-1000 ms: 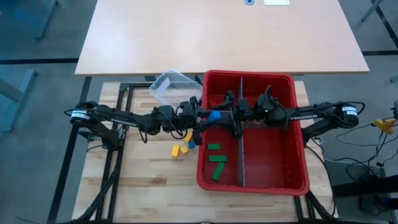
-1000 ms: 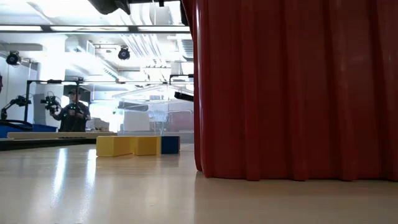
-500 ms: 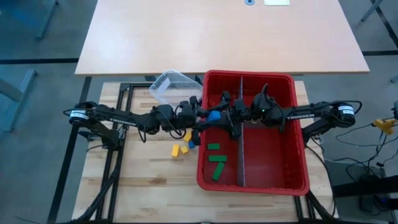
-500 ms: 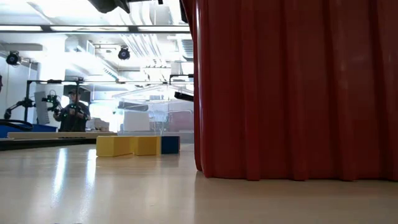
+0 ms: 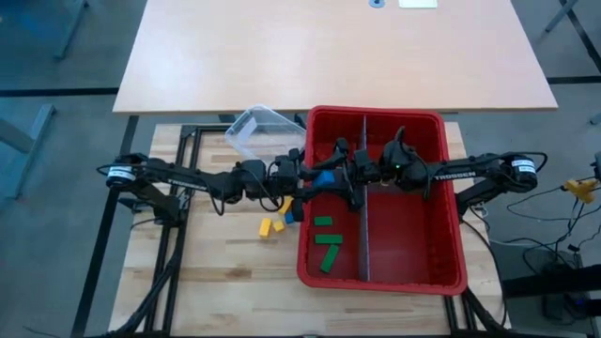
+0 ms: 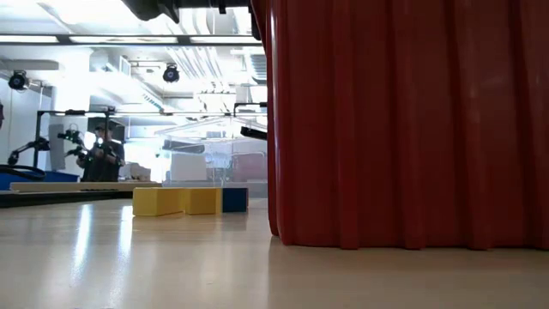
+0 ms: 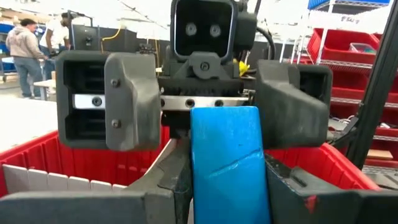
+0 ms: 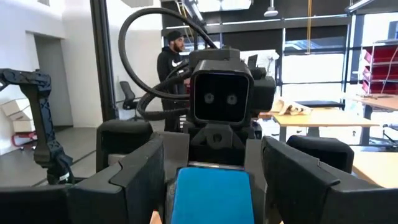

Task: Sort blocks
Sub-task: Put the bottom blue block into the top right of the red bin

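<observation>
A blue block (image 5: pixel 323 175) hangs over the left compartment of the red bin (image 5: pixel 376 114), with my left gripper (image 5: pixel 313 176) shut on it. My right gripper (image 5: pixel 338 176) faces it from the table's right. It is open, with one finger on either side of the block's far end (image 7: pixel 224 118); I cannot tell if they touch it. Three green blocks (image 5: pixel 327 240) lie on the bin's floor. Yellow blocks (image 5: pixel 270 226) and a blue block (image 5: pixel 289 216) rest on the table beside the bin, and also show in the low view. My left gripper pinches the blue block by its two side faces (image 7: pixel 205 199) between its two fingers. The fingers come level from the table's left. The block sticks out past the fingertips toward my right gripper and is lifted clear above the bin.
A grey divider (image 5: pixel 364 211) splits the bin into two compartments. A clear tub (image 5: pixel 260 131) lies on the table beyond the left arm. The bin's wall (image 6: pixel 403 120) fills the right of the low view. People stand in the room beyond the table.
</observation>
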Tool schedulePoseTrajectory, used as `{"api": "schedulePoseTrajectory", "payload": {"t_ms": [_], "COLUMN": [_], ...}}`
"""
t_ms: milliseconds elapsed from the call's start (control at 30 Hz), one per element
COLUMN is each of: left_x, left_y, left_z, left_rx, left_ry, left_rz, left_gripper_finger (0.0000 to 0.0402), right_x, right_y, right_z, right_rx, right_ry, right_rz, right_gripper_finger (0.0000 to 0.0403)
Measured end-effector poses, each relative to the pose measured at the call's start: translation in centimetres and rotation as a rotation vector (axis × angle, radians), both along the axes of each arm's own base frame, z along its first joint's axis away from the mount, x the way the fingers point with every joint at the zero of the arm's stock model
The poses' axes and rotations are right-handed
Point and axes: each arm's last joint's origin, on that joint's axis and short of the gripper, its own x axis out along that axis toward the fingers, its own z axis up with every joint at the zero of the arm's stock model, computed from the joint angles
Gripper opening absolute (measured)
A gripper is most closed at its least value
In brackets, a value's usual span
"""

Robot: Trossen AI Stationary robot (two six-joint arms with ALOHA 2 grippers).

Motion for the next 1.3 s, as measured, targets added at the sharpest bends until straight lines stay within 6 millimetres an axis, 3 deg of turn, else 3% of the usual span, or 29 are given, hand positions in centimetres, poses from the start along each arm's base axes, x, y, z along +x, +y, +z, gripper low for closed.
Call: {"api": "schedulePoseTrajectory", "payload": {"t_ms": [567,933,1167,1300], "left_x": [-0.01,-0.01,-0.01,-0.01], "left_y": [-0.04,-0.05,-0.05,-0.05], "left_z": [0.11,-0.06,-0.06,-0.08], "left_rx": [0.002,0.008,0.007,0.003], "left_ry": [-0.011,0.002,0.002,0.003], "left_rz": [-0.018,-0.020,-0.020,-0.022], "left_gripper_finger": [0.0110,0.0110,0.0110,0.0110], "right_x": [0.05,0.05,0.08,0.12], "right_y": [-0.03,0.00,-0.02,-0.04], "right_z": [-0.19,-0.20,-0.40,-0.57], "right_rx": [0.001,-0.024,-0.021,-0.010], "right_ry": [0.009,0.006,0.029,0.048], "right_rz": [-0.003,-0.003,-0.006,-0.008], "right_gripper_finger": [0.0225,0.0110,0.0110,0.0161]}}
